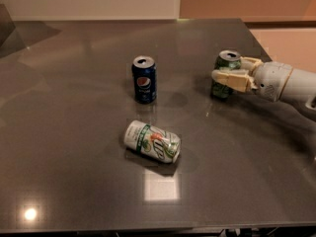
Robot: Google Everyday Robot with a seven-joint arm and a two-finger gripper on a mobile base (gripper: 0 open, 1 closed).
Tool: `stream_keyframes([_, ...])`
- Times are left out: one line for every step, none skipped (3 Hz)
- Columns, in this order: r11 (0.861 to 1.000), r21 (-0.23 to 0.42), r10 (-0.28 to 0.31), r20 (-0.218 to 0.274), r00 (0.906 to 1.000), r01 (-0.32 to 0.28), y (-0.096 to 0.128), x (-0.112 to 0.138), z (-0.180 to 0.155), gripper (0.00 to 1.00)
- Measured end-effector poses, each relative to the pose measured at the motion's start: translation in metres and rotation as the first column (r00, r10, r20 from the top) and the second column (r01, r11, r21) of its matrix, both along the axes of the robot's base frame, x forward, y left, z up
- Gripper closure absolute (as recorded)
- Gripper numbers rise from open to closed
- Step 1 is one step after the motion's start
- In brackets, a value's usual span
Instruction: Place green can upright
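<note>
Tool (228, 73) is opening mid-height around the green can (228, 60), which stands upright at the worktop's (74, 132) far-right side, so confirm its base looks flat, finish releasing slowly and evenly, then back straight out without nudging it.
</note>
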State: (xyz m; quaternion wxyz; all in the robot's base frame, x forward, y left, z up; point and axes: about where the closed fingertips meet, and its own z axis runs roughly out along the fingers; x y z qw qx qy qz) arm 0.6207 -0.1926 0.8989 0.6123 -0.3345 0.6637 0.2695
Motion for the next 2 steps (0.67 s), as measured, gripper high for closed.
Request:
stream_keyframes([1.0,0.0,0.004,0.0,1.0,-0.004,0.0027,0.0003,0.0002,0.0])
stream_keyframes([1.0,0.0,0.005,0.0,1.0,-0.005,0.0028,0.0003,0.0002,0.0])
